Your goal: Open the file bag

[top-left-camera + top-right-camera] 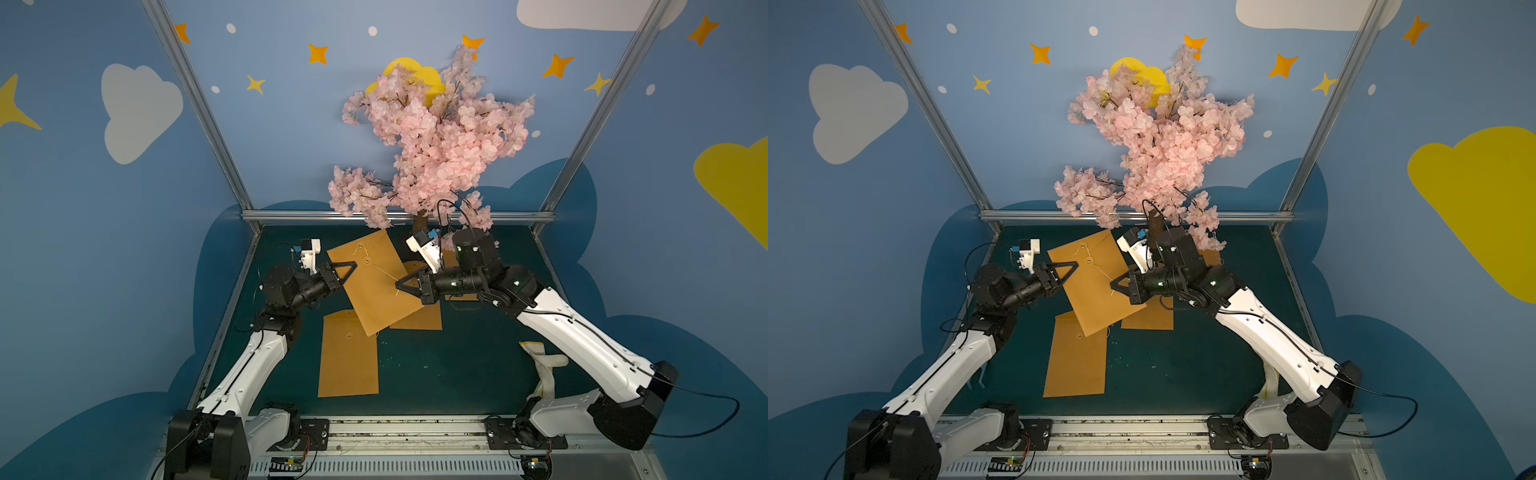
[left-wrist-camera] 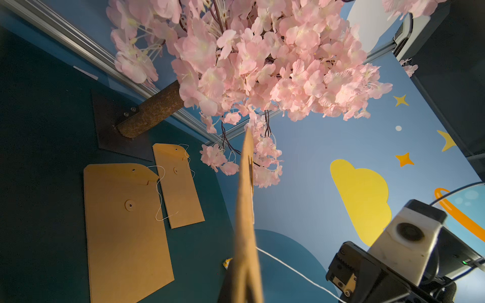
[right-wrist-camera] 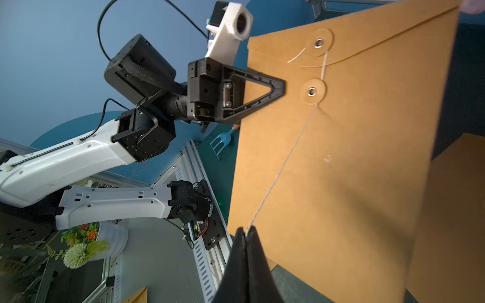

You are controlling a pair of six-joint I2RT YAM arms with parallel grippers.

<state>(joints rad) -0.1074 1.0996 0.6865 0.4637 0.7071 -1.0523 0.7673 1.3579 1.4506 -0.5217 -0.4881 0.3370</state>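
Observation:
The file bag (image 1: 374, 295) (image 1: 1096, 291) is a brown kraft envelope held tilted above the table. My left gripper (image 1: 354, 265) (image 1: 1076, 264) (image 3: 280, 86) is shut on its side edge, beside the two round string discs (image 3: 312, 91). The flap lies flat against the body. A white string (image 3: 283, 165) (image 2: 288, 267) runs taut from the discs across the bag's face. My right gripper (image 1: 397, 286) (image 1: 1112, 286) (image 3: 246, 230) is shut on the end of that string. In the left wrist view the file bag (image 2: 245, 210) shows edge-on and hides my own jaws.
Other brown envelopes lie flat on the dark green table (image 1: 436, 374): one near the front left (image 1: 349, 357) (image 2: 126, 223), another under the held bag (image 1: 419, 318). A pink blossom tree (image 1: 432, 141) overhangs the back. A white cloth (image 1: 544, 365) lies under the right arm.

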